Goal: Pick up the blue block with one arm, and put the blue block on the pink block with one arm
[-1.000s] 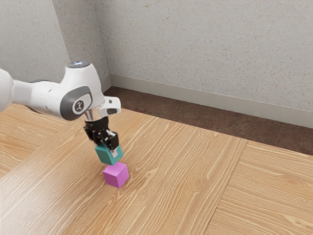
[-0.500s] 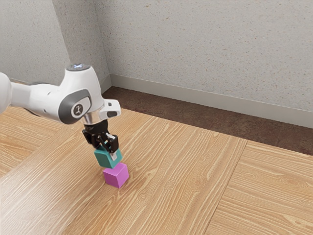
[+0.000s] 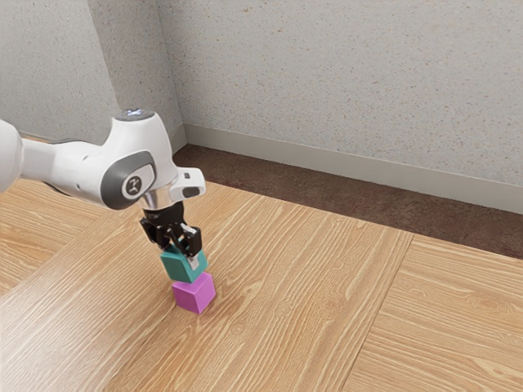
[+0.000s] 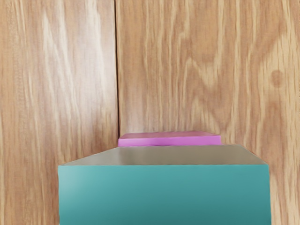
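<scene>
Wrist cam: blue block (image 4: 164,194) sits right under the hand, and a strip of the pink block (image 4: 168,138) pokes out past its far edge, roughly centred side to side, with table (image 4: 211,70) planks beyond. Exterior view, lower left of centre: the pink block (image 3: 194,292) is on the table (image 3: 327,310). The blue block (image 3: 184,265) (renders teal) is directly over it, and the gripper (image 3: 184,247) pinches it from two sides. I can't tell whether the faces touch or a hairline gap remains. The blue block looks slightly yawed and biased toward frame left against the pink one. My call: this is the placing step. Plan: square up, go straight down slowly, let go only once seated flat, then lift vertically so the fingers don't drag the stack. The arm (image 3: 73,167) comes in from frame left; the wall (image 3: 343,73) behind is no factor.
</scene>
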`<state>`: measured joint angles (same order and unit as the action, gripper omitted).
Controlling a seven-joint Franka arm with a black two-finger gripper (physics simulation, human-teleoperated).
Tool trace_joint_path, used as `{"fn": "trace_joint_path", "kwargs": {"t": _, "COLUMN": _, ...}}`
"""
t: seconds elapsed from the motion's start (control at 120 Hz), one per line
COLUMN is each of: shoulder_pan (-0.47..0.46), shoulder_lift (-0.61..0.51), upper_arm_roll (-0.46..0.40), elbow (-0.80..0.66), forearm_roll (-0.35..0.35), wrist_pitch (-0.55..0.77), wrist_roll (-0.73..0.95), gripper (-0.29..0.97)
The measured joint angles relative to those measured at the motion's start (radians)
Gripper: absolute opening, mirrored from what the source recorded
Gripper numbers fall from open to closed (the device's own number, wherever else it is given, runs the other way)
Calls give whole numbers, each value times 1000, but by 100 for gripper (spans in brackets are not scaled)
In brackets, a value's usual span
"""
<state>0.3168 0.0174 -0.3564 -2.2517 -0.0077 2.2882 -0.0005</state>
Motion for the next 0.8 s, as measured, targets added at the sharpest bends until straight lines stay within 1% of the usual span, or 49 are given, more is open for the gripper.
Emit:
{"fn": "trace_joint_path", "kwargs": {"t": 0.042, "shoulder_pan": -3, "shoulder_lift": 0, "upper_arm_roll": 0, "elbow": 0, "forearm_roll": 0, "wrist_pitch": 0, "wrist_roll": -1, "gripper": 20}}
{"fn": "trace_joint_path", "kwargs": {"t": 0.108, "shoulder_pan": -7, "shoulder_lift": 0, "upper_arm_roll": 1, "elbow": 1, "forearm_roll": -6, "wrist_pitch": -1, "wrist_roll": 1, "gripper": 35}}
{"fn": "trace_joint_path", "kwargs": {"t": 0.15, "shoulder_pan": -9, "shoulder_lift": 0, "upper_arm_roll": 0, "elbow": 1, "forearm_roll": -13, "wrist_pitch": -1, "wrist_roll": 5, "gripper": 41}}
{"fn": "trace_joint_path", "kwargs": {"t": 0.208, "shoulder_pan": -10, "shoulder_lift": 0, "upper_arm_roll": -2, "elbow": 1, "forearm_roll": -21, "wrist_pitch": -3, "wrist_roll": 12, "gripper": 48}}
{"fn": "trace_joint_path", "kwargs": {"t": 0.308, "shoulder_pan": 0, "shoulder_lift": -11, "upper_arm_roll": -15, "elbow": 4, "forearm_roll": -28, "wrist_pitch": -4, "wrist_roll": 22, "gripper": 55}}
{"fn": "trace_joint_path", "kwargs": {"t": 0.508, "shoulder_pan": 4, "shoulder_lift": -45, "upper_arm_roll": -23, "elbow": 25, "forearm_roll": -30, "wrist_pitch": -28, "wrist_roll": 39, "gripper": 63}}
{"fn": "trace_joint_path", "kwargs": {"t": 0.65, "shoulder_pan": -1, "shoulder_lift": -54, "upper_arm_roll": -23, "elbow": 63, "forearm_roll": -28, "wrist_pitch": -75, "wrist_roll": 48, "gripper": 65}}
{"fn": "trace_joint_path", "kwargs": {"t": 0.8, "shoulder_pan": -2, "shoulder_lift": -55, "upper_arm_roll": -23, "elbow": 71, "forearm_roll": -27, "wrist_pitch": -108, "wrist_roll": 56, "gripper": 67}}
